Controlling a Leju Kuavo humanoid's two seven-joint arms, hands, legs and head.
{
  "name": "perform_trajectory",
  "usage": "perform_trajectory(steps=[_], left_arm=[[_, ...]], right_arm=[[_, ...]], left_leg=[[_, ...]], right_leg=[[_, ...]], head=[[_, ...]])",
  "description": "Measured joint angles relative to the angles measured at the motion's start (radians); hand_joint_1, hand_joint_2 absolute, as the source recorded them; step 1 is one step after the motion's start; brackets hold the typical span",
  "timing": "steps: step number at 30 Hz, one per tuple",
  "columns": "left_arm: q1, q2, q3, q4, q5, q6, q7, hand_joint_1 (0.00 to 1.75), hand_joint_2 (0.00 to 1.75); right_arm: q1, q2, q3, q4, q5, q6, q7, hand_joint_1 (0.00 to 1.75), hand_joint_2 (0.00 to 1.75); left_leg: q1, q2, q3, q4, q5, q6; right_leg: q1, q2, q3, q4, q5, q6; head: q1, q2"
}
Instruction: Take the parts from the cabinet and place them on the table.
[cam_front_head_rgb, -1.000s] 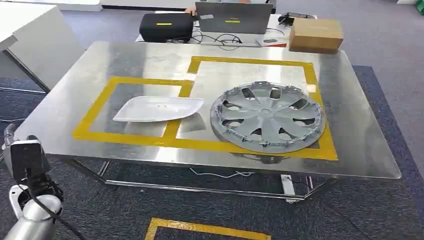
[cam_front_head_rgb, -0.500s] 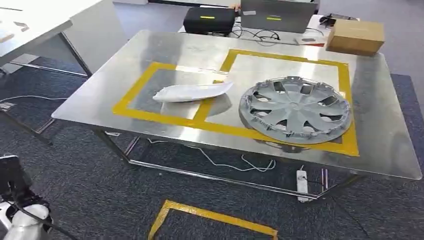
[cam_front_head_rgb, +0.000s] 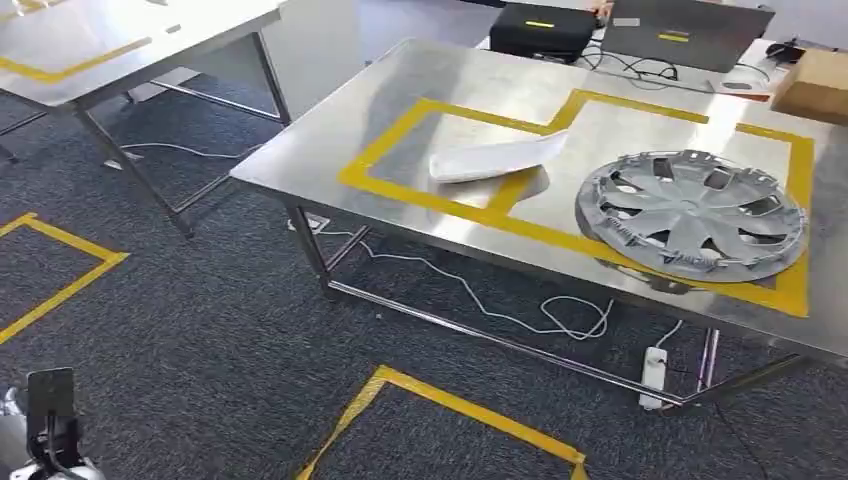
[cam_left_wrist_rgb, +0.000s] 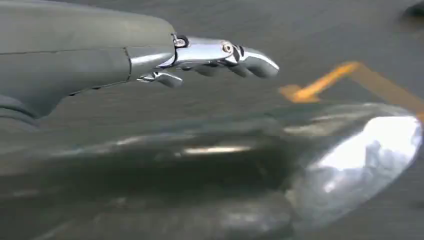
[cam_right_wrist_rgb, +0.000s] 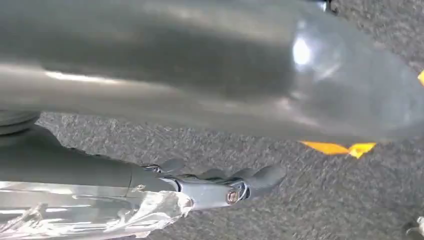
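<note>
From the head view, a silver multi-spoke plastic wheel cover (cam_front_head_rgb: 693, 213) is lying flat on the right side of the shiny steel bench (cam_front_head_rgb: 420, 80), inside a yellow tape outline (cam_front_head_rgb: 470, 208), and a white curved plastic panel (cam_front_head_rgb: 497, 158) is resting just left of it across the tape line. A black case (cam_front_head_rgb: 543, 29) and a grey laptop (cam_front_head_rgb: 693, 33) are sitting at the far edge. In the left wrist view, the left robot hand (cam_left_wrist_rgb: 210, 59) is hanging over dark carpet, fingers extended, gripping nothing. In the right wrist view, the right robot hand (cam_right_wrist_rgb: 220, 184) is likewise holding nothing, fingers loosely apart above the carpet.
</note>
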Motion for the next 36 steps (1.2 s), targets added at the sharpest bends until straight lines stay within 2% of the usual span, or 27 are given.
perform_trajectory(steps=[1, 2, 4, 5, 6, 7, 9, 10, 11, 12, 15, 16, 18, 20, 21, 22, 23, 25, 26, 27, 28, 30, 31, 32, 33, 35, 36], left_arm=[[0.007, -0.004, 0.009, 0.033, 0.01, -0.024, 0.005, 0.0, 0.0], [0.011, -0.008, 0.018, 0.055, 0.018, -0.035, 0.007, 0.0, 0.0], [0.008, -0.016, 0.033, 0.1, 0.043, -0.063, 0.007, 0.0, 0.0], [0.009, -0.025, 0.045, 0.121, 0.066, -0.085, 0.007, 0.0, 0.0], [0.012, -0.03, 0.061, 0.138, 0.083, -0.098, 0.008, 0.0, 0.0], [0.018, -0.041, 0.079, 0.156, 0.09, -0.109, 0.008, 0.0, 0.0], [0.027, -0.054, 0.099, 0.178, 0.095, -0.116, 0.008, 0.0, 0.0], [0.027, -0.06, 0.105, 0.185, 0.095, -0.119, 0.007, 0.0, 0.0], [0.024, -0.067, 0.109, 0.191, 0.095, -0.123, 0.007, 0.0, 0.0], [0.023, -0.068, 0.114, 0.194, 0.092, -0.126, 0.008, 0.0, 0.0], [0.035, -0.068, 0.119, 0.221, 0.041, -0.159, 0.019, 0.0, 0.0], [0.043, -0.066, 0.116, 0.237, 0.012, -0.173, 0.019, 0.0, 0.0], [0.048, -0.069, 0.111, 0.258, -0.007, -0.204, 0.018, 0.0, 0.0], [0.043, -0.07, 0.093, 0.282, -0.033, -0.248, 0.007, 0.0, 0.0], [0.043, -0.074, 0.08, 0.293, -0.044, -0.252, -0.001, 0.0, 0.0], [0.043, -0.076, 0.071, 0.302, -0.046, -0.256, -0.003, 0.0, 0.0], [0.044, -0.082, 0.063, 0.31, -0.044, -0.261, -0.001, 0.0, 0.0], [0.054, -0.1, 0.04, 0.307, -0.07, -0.271, 0.036, 0.0, 0.0], [0.062, -0.115, 0.02, 0.296, -0.076, -0.279, 0.059, 0.0, 0.0], [0.066, -0.117, 0.004, 0.279, -0.075, -0.287, 0.078, 0.0, 0.0], [0.072, -0.126, -0.008, 0.267, -0.075, -0.29, 0.088, 0.0, 0.0], [0.09, -0.132, -0.022, 0.253, -0.074, -0.297, 0.101, 0.0, 0.0], [0.102, -0.134, -0.026, 0.247, -0.07, -0.303, 0.108, 0.0, 0.0], [0.114, -0.139, -0.034, 0.233, -0.064, -0.318, 0.118, 0.0, 0.0], [0.123, -0.135, -0.04, 0.215, -0.063, -0.331, 0.125, 0.0, 0.0], [0.134, -0.135, -0.07, 0.177, -0.062, -0.35, 0.13, 0.0, 0.0], [0.143, -0.135, -0.088, 0.158, -0.049, -0.368, 0.144, 0.0, 0.0]], right_arm=[[0.002, 0.0, 0.003, 0.0, -0.002, -0.003, 0.003, 0.0, 0.0], [0.006, 0.0, 0.005, -0.001, -0.003, -0.005, 0.005, 0.0, 0.0], [0.014, 0.0, 0.008, -0.001, -0.005, -0.009, 0.009, 0.0, 0.0], [0.014, 0.0, 0.01, -0.001, -0.007, -0.013, 0.013, 0.0, 0.0], [0.013, 0.0, 0.013, -0.001, -0.008, -0.016, 0.014, 0.0, 0.0], [0.013, 0.0, 0.014, -0.001, -0.008, -0.019, 0.015, 0.0, 0.0], [0.016, 0.0, 0.016, -0.006, -0.008, -0.022, 0.018, 0.0, 0.0], [0.015, 0.0, 0.017, -0.01, -0.009, -0.023, 0.018, 0.0, 0.0], [0.015, 0.0, 0.018, -0.013, -0.009, -0.024, 0.019, 0.0, 0.0], [0.015, 0.0, 0.021, -0.016, -0.01, -0.026, 0.018, 0.0, 0.0], [0.016, 0.0, 0.027, -0.018, -0.014, -0.026, 0.022, 0.0, 0.0], [0.016, 0.0, 0.027, -0.018, -0.014, -0.025, 0.022, 0.0, 0.0], [0.023, 0.001, 0.027, -0.024, -0.013, -0.018, 0.022, 0.0, 0.0], [0.026, 0.001, 0.026, -0.024, -0.013, -0.01, 0.022, 0.0, 0.0], [0.024, 0.0, 0.024, -0.024, -0.012, -0.007, 0.022, 0.0, 0.0], [0.022, 0.0, 0.024, -0.024, -0.012, -0.003, 0.021, 0.0, 0.0], [0.021, 0.0, 0.024, -0.024, -0.013, 0.002, 0.019, 0.0, 0.0], [0.019, -0.002, 0.022, -0.025, -0.014, 0.015, 0.008, 0.0, 0.0], [0.019, -0.003, 0.019, -0.027, -0.014, 0.019, 0.003, 0.0, 0.0], [0.02, -0.003, 0.015, -0.03, -0.014, 0.023, 0.0, 0.0, 0.0], [0.016, -0.004, 0.011, -0.031, -0.014, 0.025, -0.003, 0.0, 0.0], [0.011, -0.005, 0.007, -0.032, -0.014, 0.027, -0.005, 0.0, 0.0], [0.01, -0.005, 0.005, -0.033, -0.014, 0.027, -0.006, 0.0, 0.0], [0.009, -0.005, 0.003, -0.034, -0.013, 0.032, -0.01, 0.0, 0.0], [0.012, -0.005, -0.001, -0.034, -0.013, 0.035, -0.015, 0.0, 0.0], [0.015, -0.005, -0.01, -0.034, -0.015, 0.042, -0.017, 0.0, 0.0], [0.015, -0.005, -0.016, -0.035, -0.019, 0.046, -0.018, 0.0, 0.0]], left_leg=[[0.001, -0.006, -0.012, 0.0, 0.01, 0.014], [0.0, -0.016, -0.026, 0.0, 0.022, 0.022], [-0.008, -0.045, -0.059, 0.0, 0.047, 0.034], [-0.014, -0.059, -0.076, 0.0, 0.06, 0.037], [-0.019, -0.07, -0.092, 0.001, 0.073, 0.039], [-0.024, -0.084, -0.107, 0.002, 0.085, 0.04], [-0.029, -0.112, -0.132, 0.002, 0.109, 0.041], [-0.029, -0.127, -0.143, 0.002, 0.122, 0.04], [-0.031, -0.138, -0.15, 0.002, 0.133, 0.037], [-0.033, -0.151, -0.156, 0.004, 0.145, 0.034], [-0.032, -0.187, -0.159, -0.016, 0.183, 0.014], [-0.03, -0.168, -0.165, -0.01, 0.174, 0.017], [-0.028, -0.093, -0.194, 0.074, 0.038, 0.006], [-0.021, -0.074, -0.226, 0.234, -0.069, -0.01], [-0.016, -0.073, -0.23, 0.293, -0.074, -0.016], [-0.01, -0.072, -0.22, 0.316, -0.047, -0.023], [-0.005, -0.07, -0.191, 0.303, -0.008, -0.028], [0.002, -0.039, -0.08, 0.171, 0.036, -0.038], [0.004, 0.013, -0.001, 0.076, 0.021, -0.041], [-0.004, 0.023, 0.034, 0.006, 0.007, -0.034], [-0.01, 0.016, 0.03, -0.005, -0.005, -0.012], [-0.015, -0.006, 0.013, -0.007, -0.002, 0.0], [-0.012, -0.014, 0.005, -0.012, 0.008, 0.016], [-0.012, -0.02, -0.005, -0.011, 0.017, 0.029], [-0.012, -0.027, -0.016, -0.011, 0.026, 0.04], [-0.018, -0.056, -0.044, -0.011, 0.05, 0.047], [-0.02, -0.07, -0.06, -0.01, 0.063, 0.047]], right_leg=[[-0.006, 0.048, -0.004, 0.009, -0.027, 0.012], [-0.003, 0.098, -0.023, 0.046, -0.087, 0.013], [0.006, 0.136, -0.06, 0.2, -0.208, 0.004], [0.011, 0.14, -0.074, 0.268, -0.241, -0.004], [0.016, 0.14, -0.073, 0.305, -0.246, -0.013], [0.024, 0.141, -0.049, 0.3, -0.221, -0.024], [0.04, 0.156, 0.053, 0.175, -0.14, -0.047], [0.048, 0.19, 0.123, 0.078, -0.123, -0.061], [0.052, 0.236, 0.178, -0.011, -0.154, -0.075], [0.044, 0.238, 0.211, -0.065, -0.162, -0.069], [0.052, 0.206, 0.184, -0.056, -0.143, -0.071], [0.04, 0.186, 0.175, -0.063, -0.125, -0.078], [0.042, 0.163, 0.15, -0.063, -0.103, -0.088], [0.041, 0.125, 0.121, -0.06, -0.082, -0.086], [0.04, 0.109, 0.106, -0.058, -0.072, -0.084], [0.04, 0.091, 0.091, -0.054, -0.064, -0.08], [0.039, 0.077, 0.085, -0.048, -0.057, -0.076], [0.034, 0.051, 0.057, -0.032, -0.047, -0.065], [0.037, 0.038, 0.045, -0.022, -0.046, -0.059], [0.037, 0.024, 0.034, -0.006, -0.045, -0.052], [0.037, 0.013, 0.03, -0.003, -0.036, -0.041], [0.03, -0.008, 0.022, -0.001, -0.025, -0.03], [0.026, 0.008, 0.015, 0.003, -0.032, -0.022], [0.023, 0.075, 0.006, 0.024, -0.07, -0.013], [0.022, 0.113, -0.009, 0.073, -0.126, -0.013], [0.022, 0.139, -0.047, 0.228, -0.228, -0.014], [0.022, 0.14, -0.057, 0.286, -0.249, -0.016]], head=[[0.001, 0.0], [0.002, 0.0], [0.008, 0.0], [0.01, 0.0], [0.008, 0.0], [0.008, 0.0], [0.009, 0.0], [0.008, 0.0], [0.008, 0.0], [0.007, 0.0], [0.016, 0.0], [0.013, 0.0], [-0.002, 0.0], [0.0, 0.0], [0.0, 0.0], [0.0, 0.0], [-0.001, 0.0], [-0.001, 0.0], [-0.005, 0.0], [-0.01, 0.0], [-0.007, 0.0], [-0.009, 0.0], [-0.009, 0.0], [-0.008, 0.0], [-0.007, 0.0], [-0.007, 0.0], [-0.008, 0.0]])
